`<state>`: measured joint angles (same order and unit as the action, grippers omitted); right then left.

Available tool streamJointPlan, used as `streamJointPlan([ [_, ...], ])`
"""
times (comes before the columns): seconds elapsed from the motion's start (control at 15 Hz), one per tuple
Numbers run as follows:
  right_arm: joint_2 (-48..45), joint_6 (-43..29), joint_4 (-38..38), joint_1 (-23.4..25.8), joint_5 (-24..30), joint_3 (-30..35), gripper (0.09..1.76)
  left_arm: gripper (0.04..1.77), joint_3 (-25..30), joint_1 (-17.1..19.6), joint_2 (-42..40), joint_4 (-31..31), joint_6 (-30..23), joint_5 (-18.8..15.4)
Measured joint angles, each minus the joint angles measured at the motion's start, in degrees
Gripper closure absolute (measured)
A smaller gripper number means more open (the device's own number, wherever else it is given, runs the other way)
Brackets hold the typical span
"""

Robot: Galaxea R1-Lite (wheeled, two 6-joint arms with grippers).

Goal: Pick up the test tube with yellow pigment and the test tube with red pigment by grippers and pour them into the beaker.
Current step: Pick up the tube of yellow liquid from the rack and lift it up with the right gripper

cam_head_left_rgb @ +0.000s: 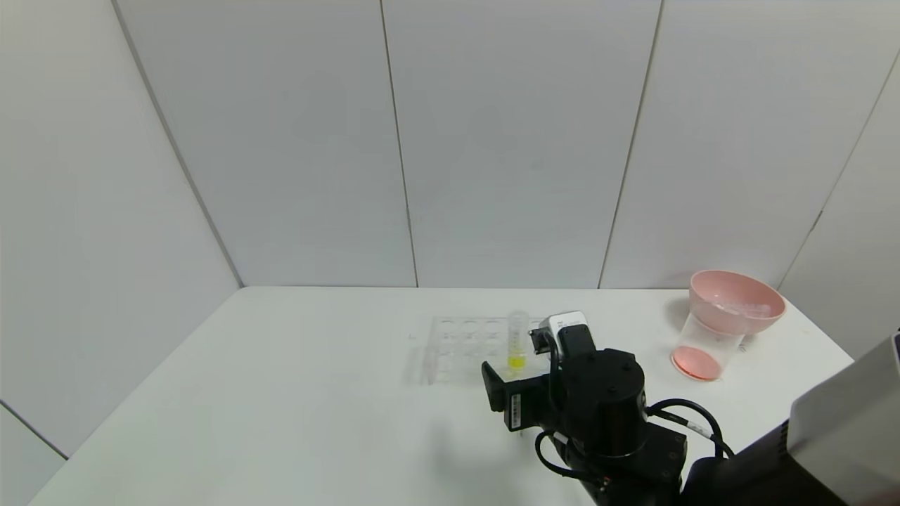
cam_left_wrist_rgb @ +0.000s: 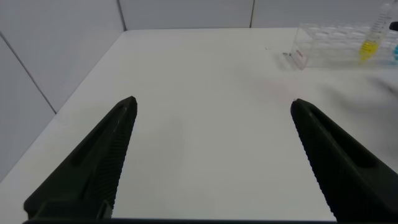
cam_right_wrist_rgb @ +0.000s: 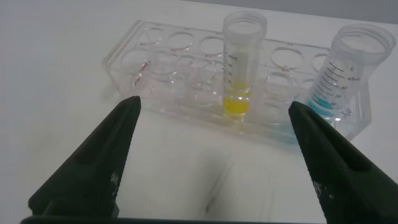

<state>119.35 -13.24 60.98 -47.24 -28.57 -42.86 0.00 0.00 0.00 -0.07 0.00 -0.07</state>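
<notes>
The test tube with yellow pigment (cam_head_left_rgb: pixel 517 342) stands upright in the clear tube rack (cam_head_left_rgb: pixel 464 343) at mid table. It also shows in the right wrist view (cam_right_wrist_rgb: pixel 242 68). My right gripper (cam_right_wrist_rgb: pixel 214 106) is open and empty, low over the table just in front of the rack, with the yellow tube centred between its jaws a short way ahead. The beaker (cam_head_left_rgb: pixel 703 348) stands at the far right with red-orange liquid at its bottom. No tube with red pigment is in view. My left gripper (cam_left_wrist_rgb: pixel 212 102) is open and empty above bare table, out of the head view.
A pink bowl (cam_head_left_rgb: pixel 735 301) sits right behind the beaker's top, with something clear inside. A tube with blue liquid (cam_right_wrist_rgb: pixel 348 68) stands at the rack's end beside the yellow one. My right arm's wrist (cam_head_left_rgb: pixel 598 400) hides the rack's near right corner.
</notes>
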Motion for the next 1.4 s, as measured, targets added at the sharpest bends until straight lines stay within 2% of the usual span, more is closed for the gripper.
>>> streamJointPlan([
  [0.4, 3.86, 0.0, -2.82, 3.74, 0.28, -6.0, 0.15, 0.05, 0.0, 0.0, 0.0, 0.0, 0.0, -0.02],
  [0.8, 8.39, -0.02, -3.36, 4.13, 0.5, -10.45, 0.15, 0.05, 0.0, 0.0, 0.0, 0.0, 0.0, -0.02],
  [0.87, 8.8, -0.02, -3.43, 4.13, 0.59, -10.96, 0.2, 0.05, 0.0, 0.0, 0.0, 0.0, 0.0, -0.02],
  [1.0, 9.42, -0.02, -4.24, 4.6, 0.52, -11.91, 0.53, 0.05, 0.0, 0.0, 0.0, 0.0, 0.0, -0.04],
  [1.2, 9.85, -0.04, -4.73, 5.01, 0.48, -13.12, 0.92, 0.05, 0.0, 0.0, 0.0, 0.0, 0.0, -0.02],
  [1.4, 10.12, -0.04, -5.08, 4.99, 0.26, -13.91, 1.12, 0.05, 0.0, 0.0, 0.0, 0.0, 0.0, -0.02],
])
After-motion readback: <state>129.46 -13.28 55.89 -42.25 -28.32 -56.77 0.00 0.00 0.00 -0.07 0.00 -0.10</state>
